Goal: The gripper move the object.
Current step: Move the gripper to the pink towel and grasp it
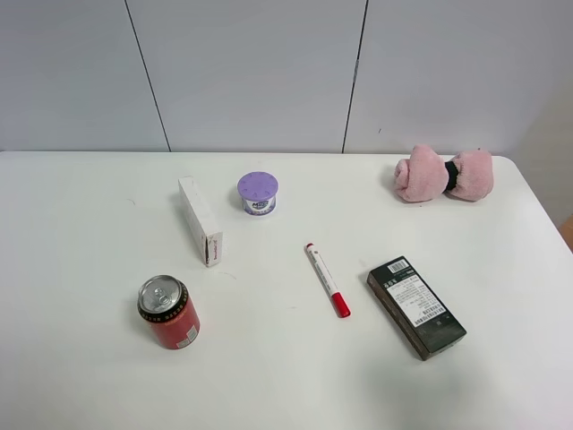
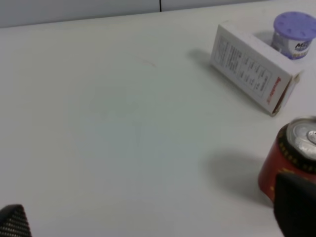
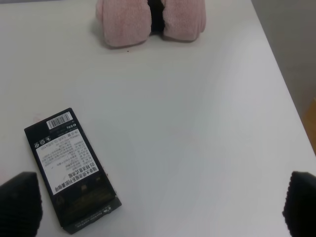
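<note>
Pink plush roll [image 1: 425, 176], black band at middle, lies at far right corner of table [image 1: 89, 358], untouched. Right gripper [image 3: 160, 202] spread wide, empty, near black box [image 3: 71, 168]; barcode label, print unreadable. Left gripper [image 2: 154, 212] wide, empty, beside red can [image 2: 291, 148].

The right gripper [image 3: 158, 207] shows two matte black, rounded fingertips [image 3: 19, 203]. The left gripper [image 2: 153, 217] is black too, one tip smooth, the other with grey cross-hatching.

Table [image 1: 72, 358] bears plush [image 1: 421, 176], can [image 1: 168, 312], tub [image 1: 258, 193], marker [image 1: 327, 279], carton [image 1: 200, 221], box [image 1: 416, 306].
</note>
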Controlling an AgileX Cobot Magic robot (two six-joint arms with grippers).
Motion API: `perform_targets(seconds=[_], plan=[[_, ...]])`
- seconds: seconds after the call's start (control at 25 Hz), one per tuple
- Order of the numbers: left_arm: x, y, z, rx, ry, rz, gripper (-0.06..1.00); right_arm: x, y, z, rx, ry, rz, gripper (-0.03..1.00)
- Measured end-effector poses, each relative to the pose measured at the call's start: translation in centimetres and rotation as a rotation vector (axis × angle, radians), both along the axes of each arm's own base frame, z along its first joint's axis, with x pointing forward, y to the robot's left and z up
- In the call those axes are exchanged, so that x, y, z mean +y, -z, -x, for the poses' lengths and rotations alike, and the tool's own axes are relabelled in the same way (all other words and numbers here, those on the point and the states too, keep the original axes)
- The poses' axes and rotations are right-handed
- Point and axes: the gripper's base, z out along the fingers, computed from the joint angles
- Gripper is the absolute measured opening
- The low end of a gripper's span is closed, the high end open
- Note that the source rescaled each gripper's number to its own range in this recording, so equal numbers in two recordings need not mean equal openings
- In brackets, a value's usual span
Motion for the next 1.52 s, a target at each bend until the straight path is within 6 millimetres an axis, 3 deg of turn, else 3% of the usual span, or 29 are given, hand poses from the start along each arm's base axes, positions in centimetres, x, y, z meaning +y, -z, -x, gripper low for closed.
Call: perform_targets(seconds=[0.24,0.52,0.64,0.92,1.08,1.32,1.52], plan=[[0.0,0.0,0.0,0.000,0.000,0.000,1.00,0.0,0.0,-0.1,0.005,0.002,-0.004,1.00],[0.0,0.0,0.0,0.000,0.000,0.000,1.00,-0.3,0.2,-2.9,0.195,0.028,-0.036,1.00],[0.0,0.0,0.0,0.000,0.000,0.000,1.00,-0.5,0.0,-5.0,0.275,0.035,-0.046,1.00],[0.0,0.0,0.0,0.000,0.000,0.000,1.00,-1.2,-5.3,-11.2,0.069,0.041,0.006,1.00],[0.0,0.0,0.0,0.000,0.000,0.000,1.00,-1.9,-6.8,-16.0,0.093,0.097,-0.019,1.00],[0.0,0.0,0.0,0.000,0.000,0.000,1.00,-2.8,-5.3,-23.4,0.224,0.179,-0.095,1.00],[0.0,0.0,0.0,0.000,0.000,0.000,1.00,-2.7,-4.8,-25.1,0.195,0.201,-0.164,1.00]])
